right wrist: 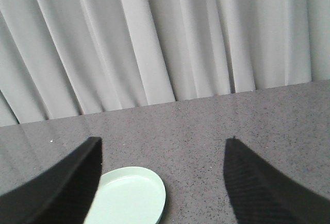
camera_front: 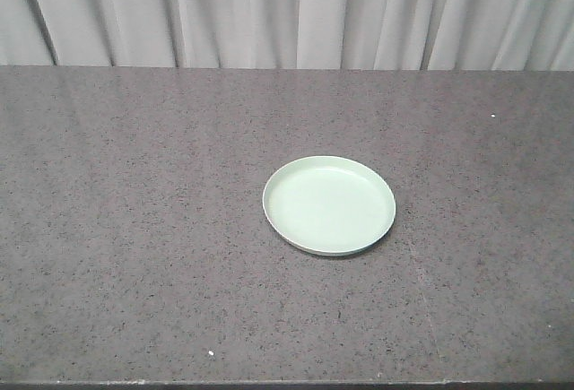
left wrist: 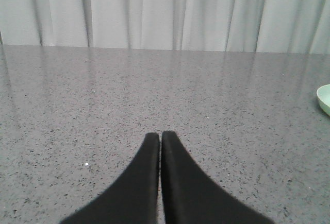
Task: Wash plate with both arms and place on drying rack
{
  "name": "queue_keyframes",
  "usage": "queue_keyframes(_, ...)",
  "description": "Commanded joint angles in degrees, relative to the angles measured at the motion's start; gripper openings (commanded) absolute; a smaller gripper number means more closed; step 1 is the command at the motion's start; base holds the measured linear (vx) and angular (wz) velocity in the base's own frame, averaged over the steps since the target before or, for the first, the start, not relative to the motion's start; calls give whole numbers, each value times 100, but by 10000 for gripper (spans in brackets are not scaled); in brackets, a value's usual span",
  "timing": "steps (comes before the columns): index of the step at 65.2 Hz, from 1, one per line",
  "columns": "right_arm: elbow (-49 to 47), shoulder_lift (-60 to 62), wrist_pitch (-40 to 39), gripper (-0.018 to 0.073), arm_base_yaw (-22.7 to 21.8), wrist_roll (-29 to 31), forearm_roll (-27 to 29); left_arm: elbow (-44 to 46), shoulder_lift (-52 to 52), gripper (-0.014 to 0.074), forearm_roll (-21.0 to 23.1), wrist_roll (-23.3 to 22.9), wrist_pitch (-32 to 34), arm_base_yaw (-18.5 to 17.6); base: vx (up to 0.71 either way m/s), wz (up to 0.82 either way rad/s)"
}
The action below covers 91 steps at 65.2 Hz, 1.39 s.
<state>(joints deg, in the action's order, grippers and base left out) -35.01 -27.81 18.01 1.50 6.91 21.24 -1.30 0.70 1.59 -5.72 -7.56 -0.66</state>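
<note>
Exterior front-facing view: the plate (camera_front: 329, 205) is found lying flat, face up, on the counter (camera_front: 134, 229), a little right of centre, with nothing on it. No arm is seen here, and the rack is shown in no view.

In the left wrist view, the left gripper (left wrist: 160, 135) is recorded with its fingers pressed together on nothing, over bare counter. Only the plate's rim is caught at the right edge.

In the right wrist view, the right gripper (right wrist: 163, 142) is recorded spread wide and unloaded. The plate lies below it, partly hidden behind one finger.

The step in hand is judged to be the first pick-up. The shallow rim is best taken edge-on, with one finger slid under it and the other set inside. The closing should be made slowly, since the glossy surface is likely to slip. The left fingers must be parted before a second hold is attempted.
</note>
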Motion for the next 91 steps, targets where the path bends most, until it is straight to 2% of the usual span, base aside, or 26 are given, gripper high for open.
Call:
queue_keyframes(1,-278,-323,-689,585,-42,111,68,-133,82,-6,6,-55,389,-40,0,0)
queue_keyframes(10,-1054,-966,-60,578,-42,671,87,-133,82,-6,6,-55,389,-40,0,0)
queue_keyframes(20,-2409,-2113,1273,575,-42,1274,256,-133,82,-6,6,-55,389,-40,0,0)
queue_keyframes(32,-3699,-3721,2720,575,-42,2132,1253,-133,82,-6,6,-55,389,-40,0,0)
queue_keyframes(39,-4216,-4585,3197,573,64,2311,1628,-133,82,-6,6,-55,389,-40,0,0)
queue_keyframes(50,-5066,-5918,3273,573,656,2207,1326,-133,82,-6,6,-55,389,-40,0,0)
queue_keyframes(58,-5792,-6790,3280,573,980,1434,423,-133,82,-6,6,-55,389,-40,0,0)
queue_keyframes(63,-6274,-7308,3485,573,992,904,-84,-133,82,-6,6,-55,389,-40,0,0)
queue_keyframes(70,-6810,-7842,3986,573,976,604,-540,-133,82,-6,6,-55,389,-40,0,0)
queue_keyframes(77,-7123,-8234,4299,573,976,549,-769,-133,82,-6,6,-55,389,-40,0,0)
queue_keyframes(91,-7197,-8726,4339,573,976,344,-1027,-133,82,-6,6,-55,389,-40,0,0)
